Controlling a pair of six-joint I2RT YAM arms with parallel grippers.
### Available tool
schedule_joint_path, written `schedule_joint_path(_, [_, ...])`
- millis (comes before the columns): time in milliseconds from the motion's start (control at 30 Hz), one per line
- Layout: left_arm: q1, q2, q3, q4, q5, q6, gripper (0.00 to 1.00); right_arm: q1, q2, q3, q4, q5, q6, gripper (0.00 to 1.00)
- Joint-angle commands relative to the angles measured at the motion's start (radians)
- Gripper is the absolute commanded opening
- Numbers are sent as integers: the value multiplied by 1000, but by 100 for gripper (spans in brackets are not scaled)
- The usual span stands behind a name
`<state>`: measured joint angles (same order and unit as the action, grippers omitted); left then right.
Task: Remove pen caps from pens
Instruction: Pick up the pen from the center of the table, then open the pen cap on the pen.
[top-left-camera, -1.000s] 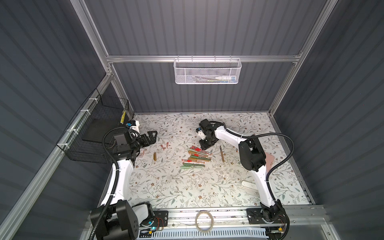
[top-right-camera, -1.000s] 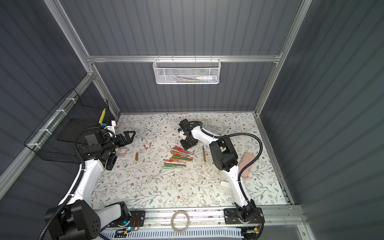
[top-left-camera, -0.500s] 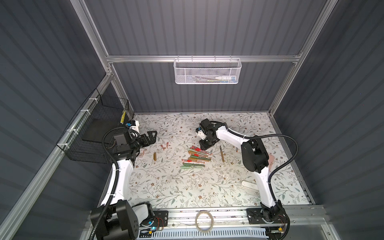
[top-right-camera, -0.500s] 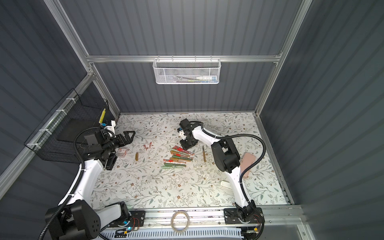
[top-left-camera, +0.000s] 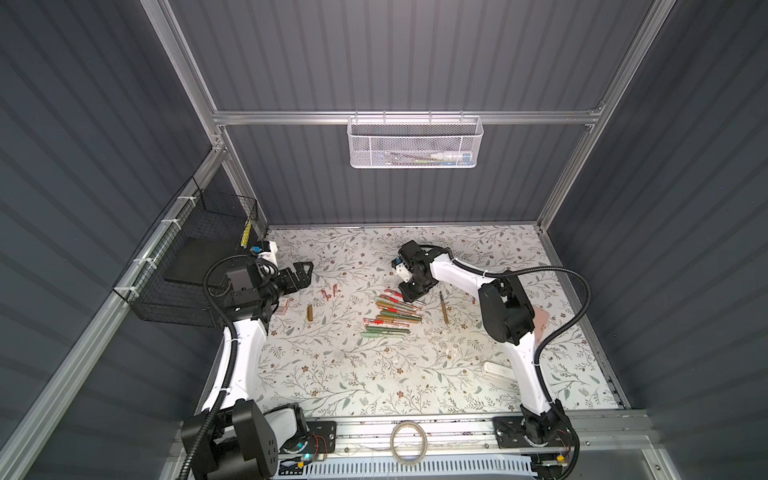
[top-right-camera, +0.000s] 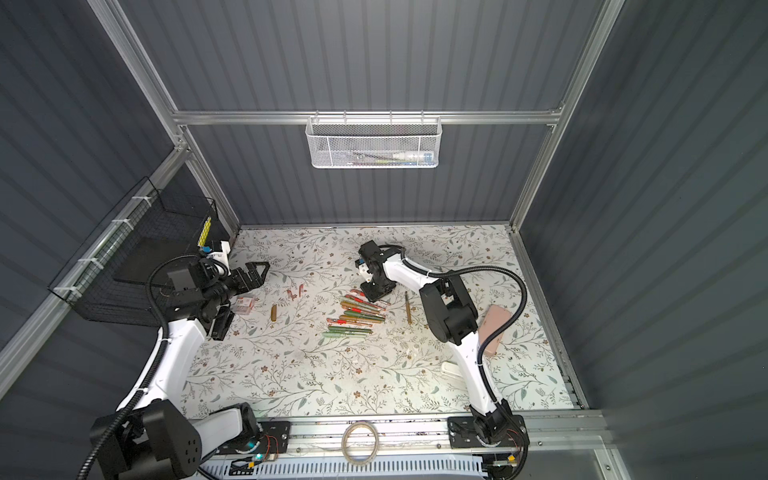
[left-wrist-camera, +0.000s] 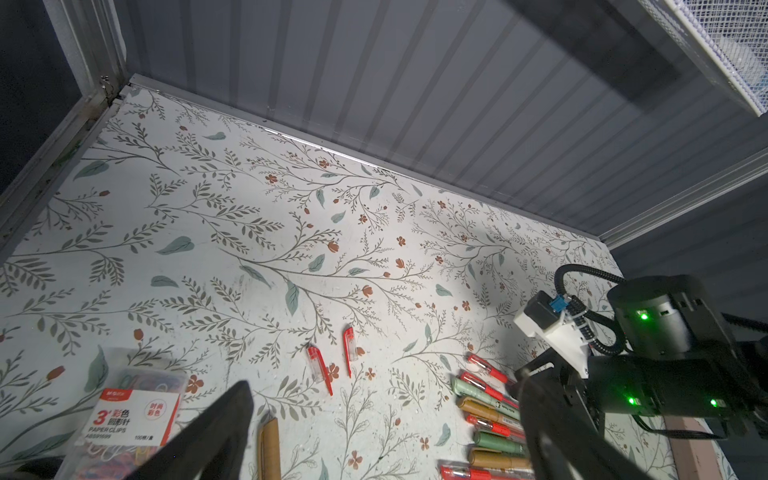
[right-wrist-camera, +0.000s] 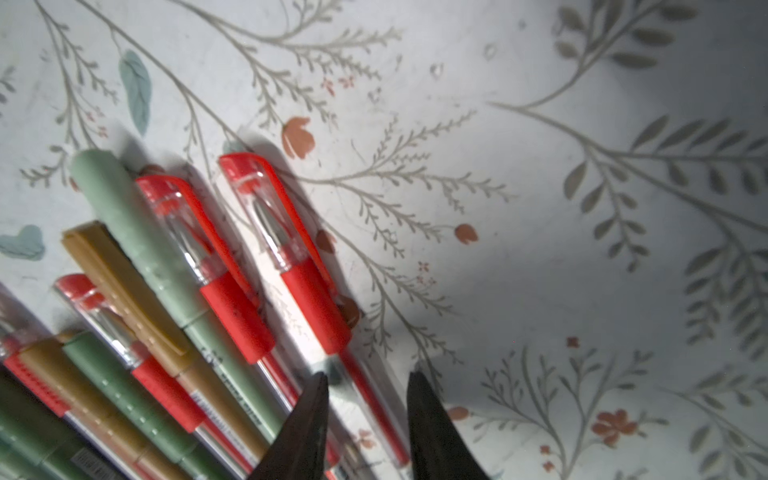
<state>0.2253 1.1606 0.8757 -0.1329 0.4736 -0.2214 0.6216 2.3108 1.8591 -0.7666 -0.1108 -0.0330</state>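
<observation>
In both top views the heap of slim pens (top-left-camera: 392, 313) (top-right-camera: 355, 318), clear ones with red caps mixed with olive-green, pale-green and mustard-brown ones, lies on the floral-patterned counter (top-left-camera: 332, 374) near its middle, a little toward the back edge. A lone mustard-brown pen (top-left-camera: 444, 307) (top-right-camera: 408, 307) lies just beside the heap on the side of the right edge. The right arm's fingers (top-left-camera: 409, 296) (top-right-camera: 372, 296) point down at the back end of the heap. The left arm's fingers (top-left-camera: 302, 266) (top-right-camera: 259, 265) hang spread wide and empty near the left edge, above a clear plastic box of coloured paper clips (top-left-camera: 283, 305) (top-right-camera: 245, 305). Between that box and the heap lie two clear red-clipped caps (top-left-camera: 328, 291) (top-right-camera: 293, 291) and a short mustard-brown cap (top-left-camera: 309, 312) (top-right-camera: 273, 312). A white oblong case (top-left-camera: 496, 370) (top-right-camera: 451, 368) and a pink rectangular case (top-left-camera: 540, 322) (top-right-camera: 494, 328) lie toward the right edge. The left wrist view shows the left arm's fingers (left-wrist-camera: 220, 428) far apart with nothing between them, and the two caps (left-wrist-camera: 320, 368), the brown cap (left-wrist-camera: 270, 449) and the box (left-wrist-camera: 124, 407) below. The right wrist view shows the right arm's fingers (right-wrist-camera: 305, 419) narrowly parted, one on each side of the barrel of a capped clear pen with a red grip (right-wrist-camera: 307, 266) at the heap's edge. The pen lies flat, with a sliver of counter between it and one fingertip.
</observation>
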Motion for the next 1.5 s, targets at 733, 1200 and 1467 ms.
schedule_joint_path(733, [20, -4, -13, 46, 84, -37, 100, -33, -104, -117, 105, 209, -54, 0])
schedule_joint_path(1200, [-5, -2, -55, 179, 273, -157, 100, -41, -454, -336, 253, -7, 143, 0])
schedule_joint_path(1467, [-29, 45, -102, 451, 474, -377, 99, 61, -639, -564, 546, -132, 323, 0])
